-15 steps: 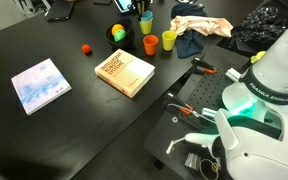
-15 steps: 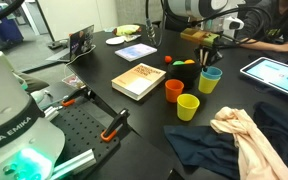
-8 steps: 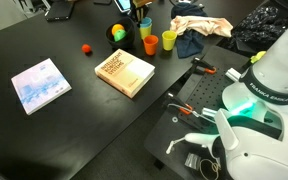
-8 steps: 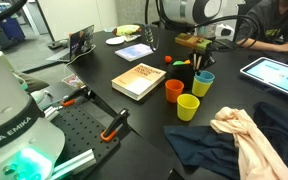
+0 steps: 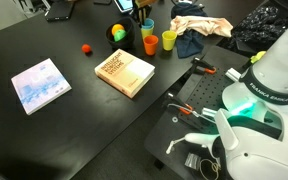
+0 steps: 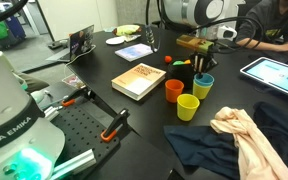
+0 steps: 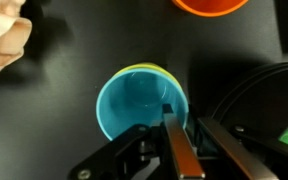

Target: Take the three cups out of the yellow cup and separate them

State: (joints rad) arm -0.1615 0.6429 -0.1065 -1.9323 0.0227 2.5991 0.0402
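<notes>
Shifted lower and nearer the orange cup point(image 6: 174, 90) than a second ago, the blue cup point(image 6: 202, 85) stands on the black table point(image 6: 149, 112). Nearest in an exterior view, the yellow cup point(image 6: 188, 107) stands beside a crumpled cloth point(image 6: 246, 135), with the orange cup just behind it. Beyond, the gripper point(image 6: 200, 70) straddles the blue cup's wall, one finger point(image 7: 176, 130) inside; it is not pinching it. A book point(image 6: 138, 80) lies near the cups.

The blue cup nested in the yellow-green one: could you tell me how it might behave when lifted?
The blue cup looks like thin, smooth plastic, so it is probably light and slippery. It sits snugly in the yellow-green cup, so that may lift along. Empty and round, it could tip or roll if nudged.
</notes>
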